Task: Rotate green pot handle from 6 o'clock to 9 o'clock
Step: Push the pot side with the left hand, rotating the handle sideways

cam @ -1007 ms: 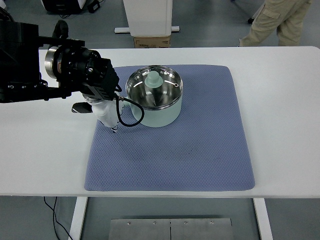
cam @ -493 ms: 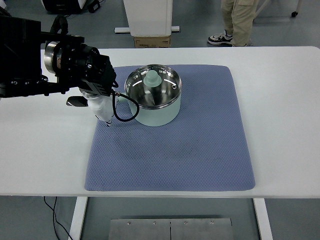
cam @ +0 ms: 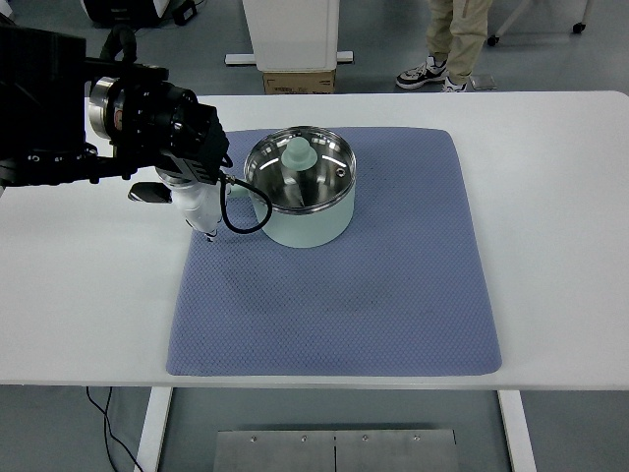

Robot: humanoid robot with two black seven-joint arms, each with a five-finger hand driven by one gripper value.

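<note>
Turning looks nearly done: on the blue-grey quilted fabric mat the pale green metal pot has its pale green handle pointing leftward, roughly nine o'clock. The black-wristed left hand sits over that handle; whether its fingers clamp it I cannot tell. Next, judge alignment

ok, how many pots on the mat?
1: the green pot, lid on, sits on the blue mat, upper-left part, right beside the left robot hand. None seem hidden.
</note>
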